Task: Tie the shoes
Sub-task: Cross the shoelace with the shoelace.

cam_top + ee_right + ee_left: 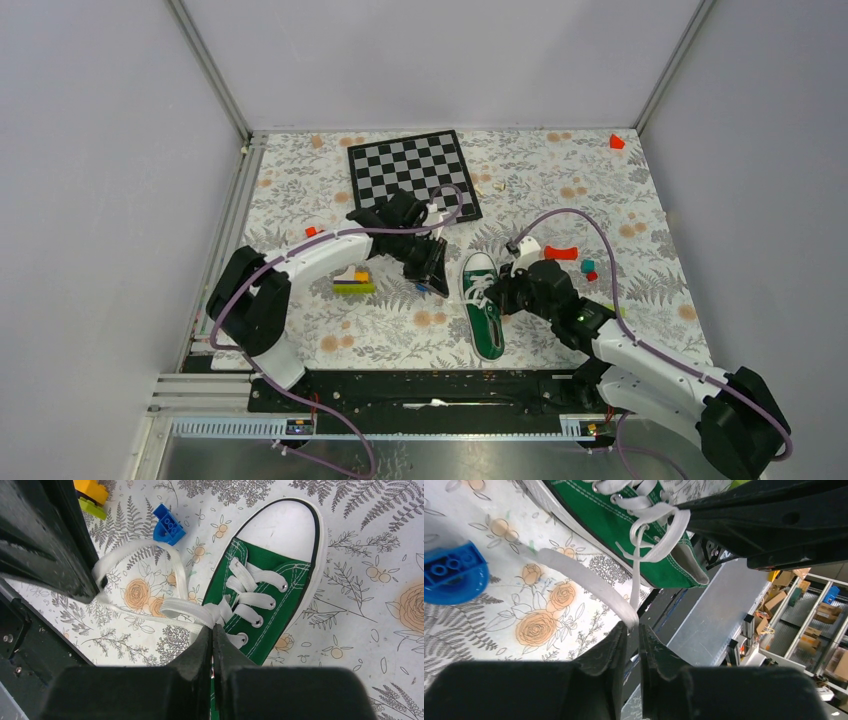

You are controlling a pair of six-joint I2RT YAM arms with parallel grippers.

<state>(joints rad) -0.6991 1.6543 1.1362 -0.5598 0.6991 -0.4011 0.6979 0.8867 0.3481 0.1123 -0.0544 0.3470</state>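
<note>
Right gripper (212,630) clamped on laces (200,611), sneaker (272,592) just ahead; left gripper (633,630) jaws barely parted, loop (589,580) at tips, grip impossible to tell. Pull now, you risk loop slipping free, sneaker dragging sideways.

Bright, even light from overhead fills the top view; the arms (320,250) cast only faint, soft shadows on the floral tablecloth (400,330). In both wrist views the dark fingers (601,667) along the bottom edge are underexposed and blurred. The white lace (589,582) nearest the left wrist lens is soft, and the white toe cap (285,527) is nearly washed out.
</note>
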